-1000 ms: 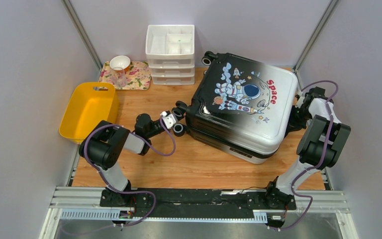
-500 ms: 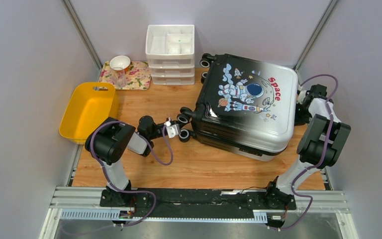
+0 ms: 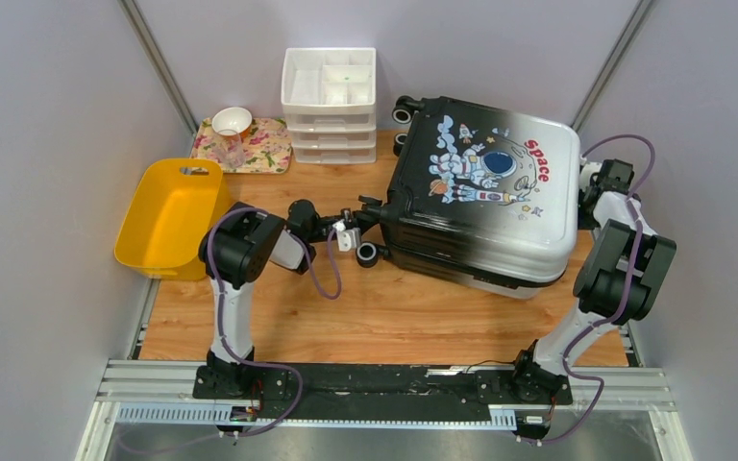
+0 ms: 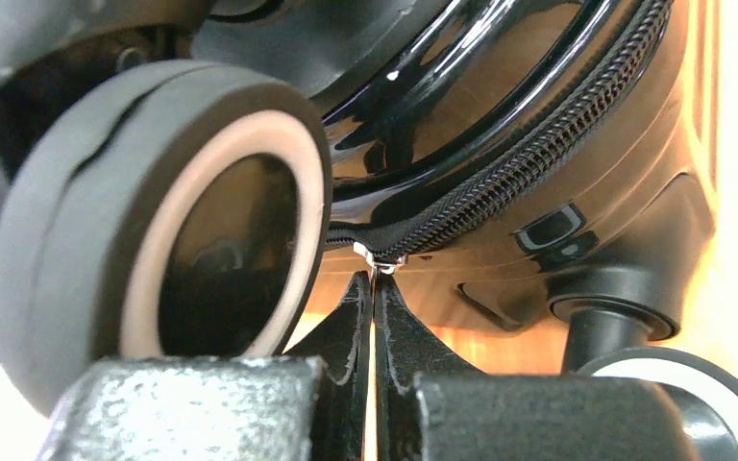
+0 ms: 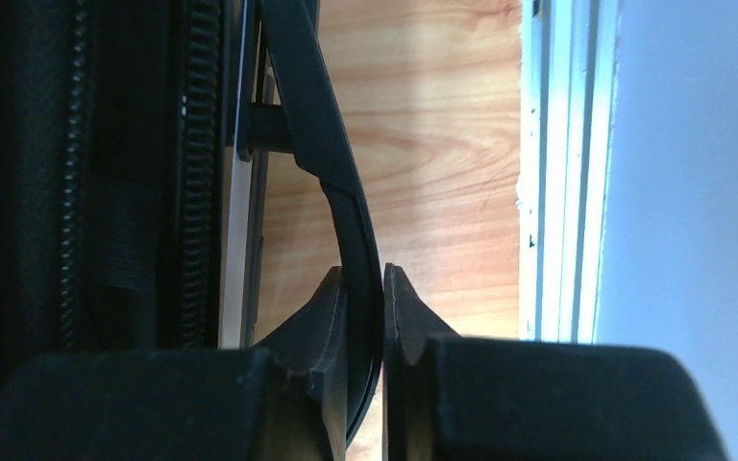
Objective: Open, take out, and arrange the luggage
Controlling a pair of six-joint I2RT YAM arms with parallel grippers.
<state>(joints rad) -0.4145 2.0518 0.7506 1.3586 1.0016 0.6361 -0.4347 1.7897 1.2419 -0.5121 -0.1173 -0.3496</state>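
luggage (image 3: pixel 485 206) lies closed and flat on the right half of the table (image 3: pixel 346 317), printed shell up, its two halves together. the lid is not lifted and nothing has been taken out, so the task looks to be at its opening step, with unpacking and arranging all left to do. the zip teeth running on from the zipper pull (image 4: pixel 378 261) are meshed; how much is undone behind it i cannot tell, since a wheel (image 4: pixel 154 221) hides that stretch.

its wheel end points toward the left arm and the opposite end toward the right wall. the long axis seems to run across the table from left to right, with the right end a little nearer the arm bases, though the outline is close to square.

left gripper (image 4: pixel 373 288) has its fingers pressed together on the small metal zipper pull, at the wheel corner. right gripper (image 5: pixel 370 288) pinches a thin black strap (image 5: pixel 332 163) at the case's right side.

a yellow bin (image 3: pixel 168 216) stands farther out at the left edge and a white drawer organizer (image 3: pixel 332 106) at the back, close to the case.
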